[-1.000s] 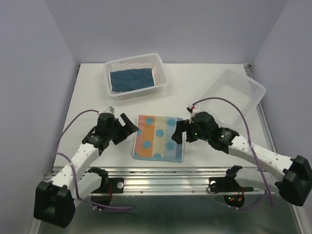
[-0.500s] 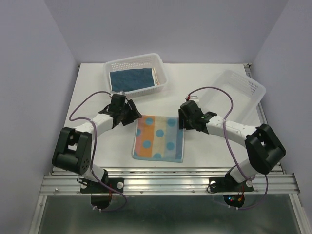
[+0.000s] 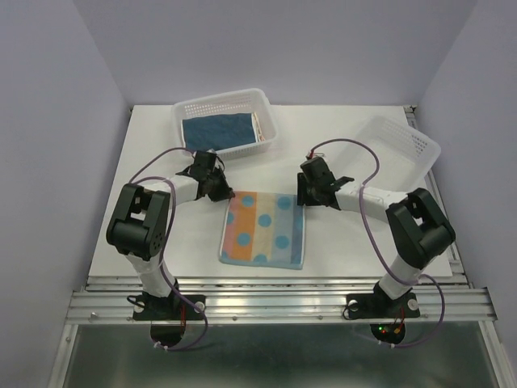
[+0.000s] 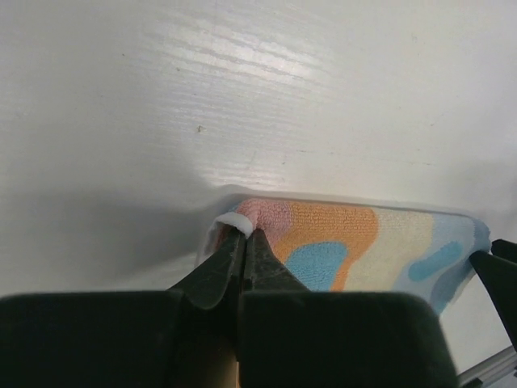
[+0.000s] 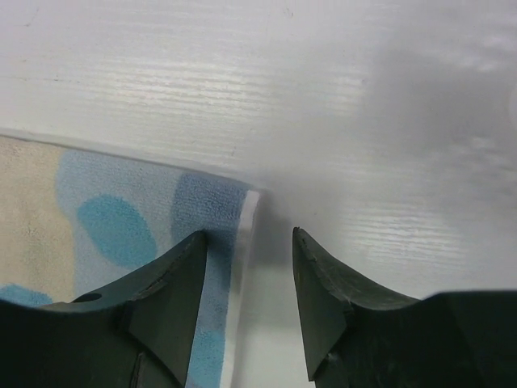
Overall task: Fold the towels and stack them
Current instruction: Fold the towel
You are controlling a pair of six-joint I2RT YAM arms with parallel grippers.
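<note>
A towel [image 3: 264, 229] with orange, cream and pale blue stripes and blue dots lies flat on the white table. My left gripper [image 3: 224, 194] is at its far left corner. In the left wrist view that gripper [image 4: 245, 234] is shut on the white-hemmed corner of the towel [image 4: 355, 242], which is slightly raised. My right gripper [image 3: 301, 196] is at the far right corner. In the right wrist view it [image 5: 246, 238] stands open astride the edge of the towel [image 5: 105, 218], one finger [image 5: 174, 275] over the cloth and the other over bare table. A navy towel [image 3: 216, 131] lies in a basket.
The white perforated basket [image 3: 187, 107] holding the navy towel stands at the back left. A second, empty white basket [image 3: 397, 153] sits tilted at the back right. A metal rail [image 3: 275, 299] runs along the near table edge.
Both arms reached away from the near edge to the towel's far corners. The left jaws closed on the far left corner. The right jaws narrowed around the far right corner.
</note>
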